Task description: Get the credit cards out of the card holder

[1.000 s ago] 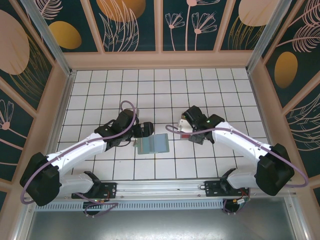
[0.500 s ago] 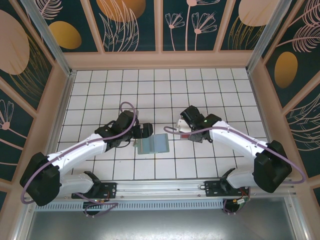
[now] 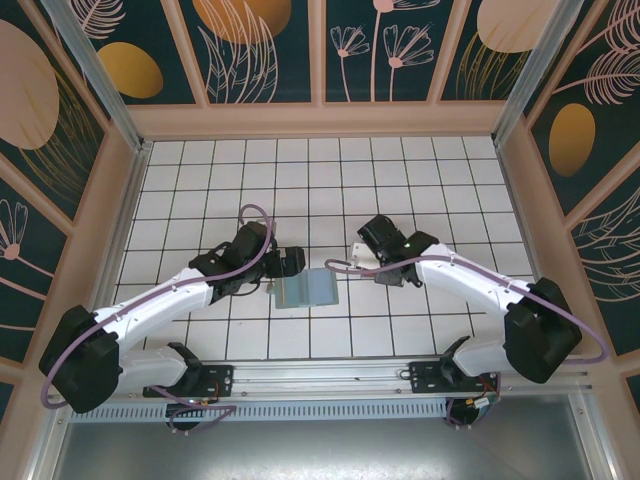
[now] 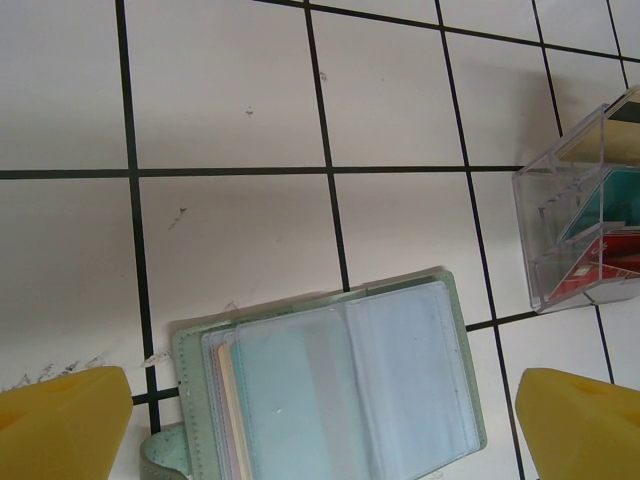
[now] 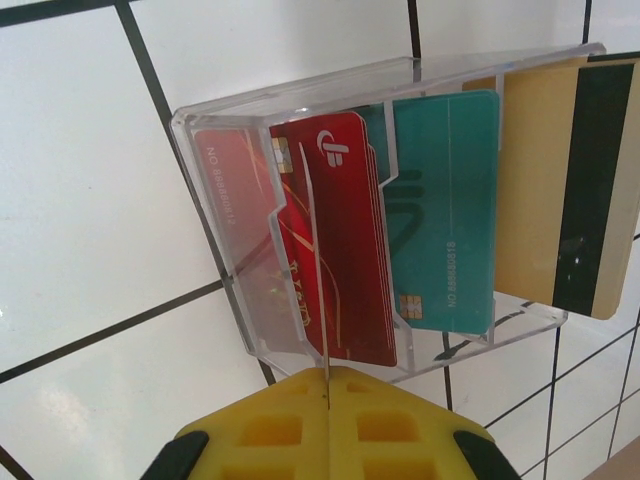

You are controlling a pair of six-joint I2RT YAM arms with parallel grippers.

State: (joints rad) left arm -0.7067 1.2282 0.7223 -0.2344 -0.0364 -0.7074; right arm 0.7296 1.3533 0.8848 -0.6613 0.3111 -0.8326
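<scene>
Ok, top external: card holder (image 3: 305, 290) is lying open on the tiled table (image 3: 200, 180) near centre. Left gripper (image 3: 288, 262) is hovering just beside it on the left. Right gripper (image 3: 374, 260) is sitting at the clear tray (image 3: 358, 256), apart from the holder on the right. It's too small there to tell how its jaws are standing.

Left wrist: yellow fingers (image 4: 60, 425) are standing wide apart, straddling the holder and gripping nothing. The holder's clear sleeves are facing up. A pale teal tint is showing through the left sleeve and cream edges are stacking at its left side. I'm reading that as cards inside, unconfirmed. The tray is standing upper right, apart from the holder.

Right wrist: jaws are pressing fully together at the tray's near edge. Red card (image 5: 335, 240), teal card (image 5: 445, 210) and gold card (image 5: 570, 180) with a black stripe are standing in separate slots. Another reddish card is showing behind the frosted left wall. A thin line is running into the jaw seam. It could be a divider or a card edge, can't tell.

Judgement: right arm is working a drop-off at the tray, so extraction looks partly done. Next move is calling for that arm to clear the tray without dragging it. Then one claw should be pinning the holder while the other is pinching a card edge at the sleeve mouth, a thin, flush, slippery target.
</scene>
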